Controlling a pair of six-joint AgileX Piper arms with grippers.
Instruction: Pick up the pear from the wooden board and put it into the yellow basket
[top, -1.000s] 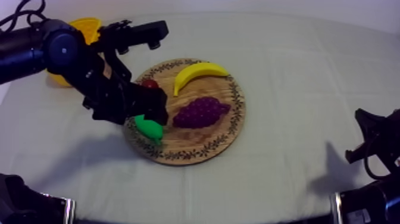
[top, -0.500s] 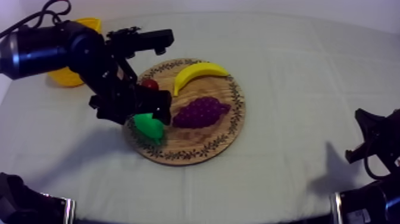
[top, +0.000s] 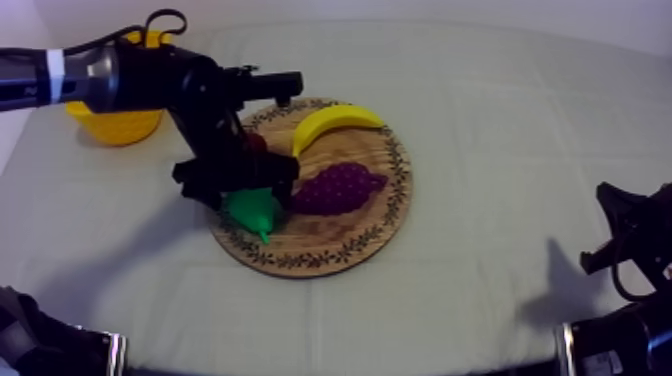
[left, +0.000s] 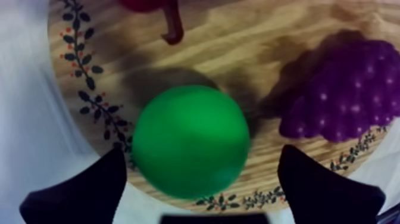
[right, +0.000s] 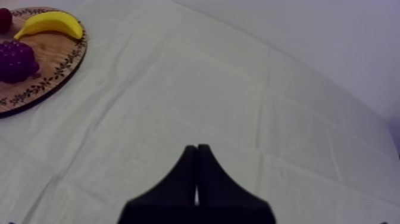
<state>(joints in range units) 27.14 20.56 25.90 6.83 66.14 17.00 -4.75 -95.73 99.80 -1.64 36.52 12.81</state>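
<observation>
Two grippers logged: your left gripper (left: 199, 156) straddles the pear (left: 189, 134) over the wooden board (left: 202, 50), fingers apart; right gripper (right: 197, 149) closed together above bench (right: 178, 77).

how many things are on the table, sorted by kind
fruit: 4, namely banana, pear, grapes, small red fruit
board: 1
basket: 1
total: 6
</observation>
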